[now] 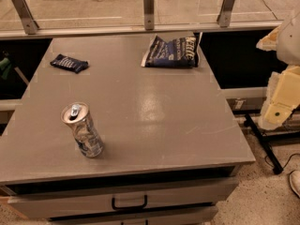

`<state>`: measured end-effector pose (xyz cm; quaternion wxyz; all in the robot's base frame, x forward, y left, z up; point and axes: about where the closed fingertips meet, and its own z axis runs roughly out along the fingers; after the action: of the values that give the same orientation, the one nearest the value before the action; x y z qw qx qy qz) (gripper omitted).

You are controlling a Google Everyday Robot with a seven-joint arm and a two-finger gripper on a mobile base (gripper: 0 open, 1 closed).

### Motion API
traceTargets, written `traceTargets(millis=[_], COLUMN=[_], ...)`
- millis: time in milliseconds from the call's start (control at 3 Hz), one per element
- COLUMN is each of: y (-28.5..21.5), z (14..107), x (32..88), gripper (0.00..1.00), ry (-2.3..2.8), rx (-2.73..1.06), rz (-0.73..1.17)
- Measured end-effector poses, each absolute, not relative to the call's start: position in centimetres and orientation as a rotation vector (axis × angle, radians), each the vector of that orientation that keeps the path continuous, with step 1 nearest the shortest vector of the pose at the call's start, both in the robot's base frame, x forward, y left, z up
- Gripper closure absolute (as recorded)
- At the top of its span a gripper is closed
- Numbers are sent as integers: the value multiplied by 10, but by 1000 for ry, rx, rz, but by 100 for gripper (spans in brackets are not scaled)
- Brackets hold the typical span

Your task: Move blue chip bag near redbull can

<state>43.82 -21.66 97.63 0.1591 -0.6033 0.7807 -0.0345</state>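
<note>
Grey top (159, 121) open between far-edge blue chip bag (170, 52) and redbull can (82, 130); claw (280, 100) right, opening untellable.

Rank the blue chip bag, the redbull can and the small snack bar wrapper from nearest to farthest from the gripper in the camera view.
The gripper is at the right edge, beside the table.
1. blue chip bag, back right of the table.
2. redbull can, front left.
3. snack bar wrapper, back left.
</note>
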Motion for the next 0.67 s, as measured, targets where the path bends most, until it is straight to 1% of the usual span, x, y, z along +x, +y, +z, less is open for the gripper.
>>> traceTargets(millis=[333, 667], y=[-216, -210], z=[977, 962], x=[439, 467], gripper=[0, 0], ry=[2227, 2172], rx=[-1719, -1717], rz=[-102, -91])
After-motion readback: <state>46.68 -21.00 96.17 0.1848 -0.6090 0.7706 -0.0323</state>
